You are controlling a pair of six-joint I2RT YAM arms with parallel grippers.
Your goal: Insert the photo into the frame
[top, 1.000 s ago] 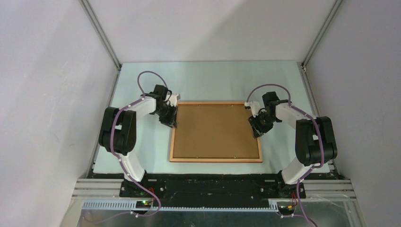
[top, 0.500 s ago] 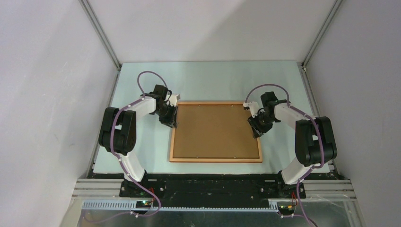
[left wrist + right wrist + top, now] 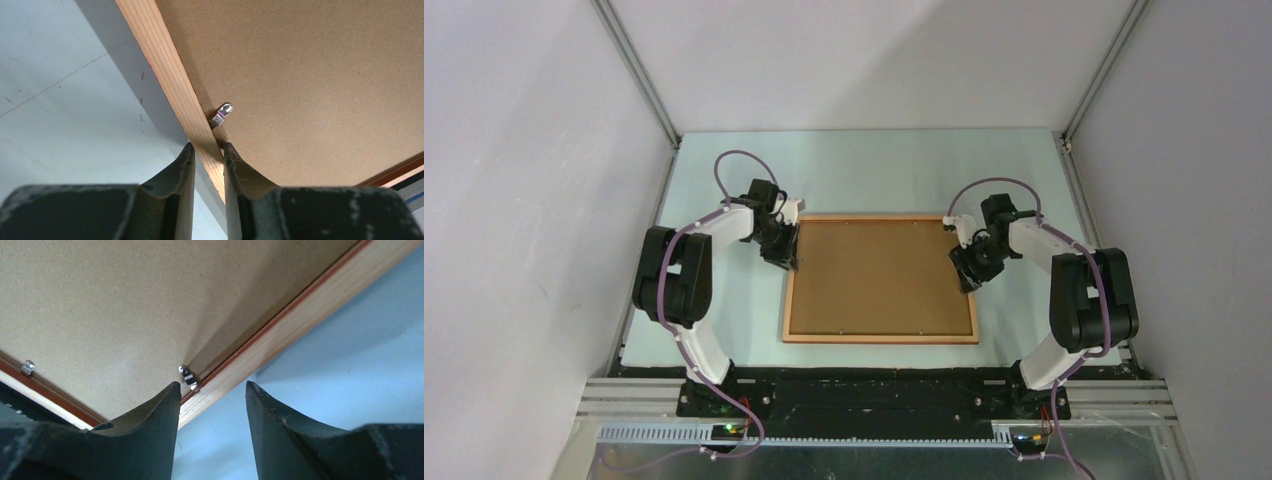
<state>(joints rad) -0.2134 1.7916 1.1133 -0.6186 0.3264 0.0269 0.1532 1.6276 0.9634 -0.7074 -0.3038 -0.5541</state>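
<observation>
The frame (image 3: 881, 338) lies face down on the table, with the brown backing board (image 3: 879, 275) filling its opening. The photo is hidden. My left gripper (image 3: 784, 262) is at the frame's left rail. In the left wrist view it (image 3: 207, 150) is shut on that rail (image 3: 165, 65), beside a small metal clip (image 3: 222, 114). My right gripper (image 3: 970, 280) is at the right rail. In the right wrist view it (image 3: 212, 384) is open, with one finger over the board (image 3: 125, 300) and the other over the table, straddling the rail (image 3: 300, 315) by a clip (image 3: 188, 376).
The pale blue-green table (image 3: 864, 170) has grey walls on three sides, with metal posts at the back corners. Another metal clip (image 3: 27, 367) sits on the frame's near rail. Both arm bases stand at the near edge.
The right gripper has opened wider by the frame's right rail. The frame, the board and the left arm have not moved.
</observation>
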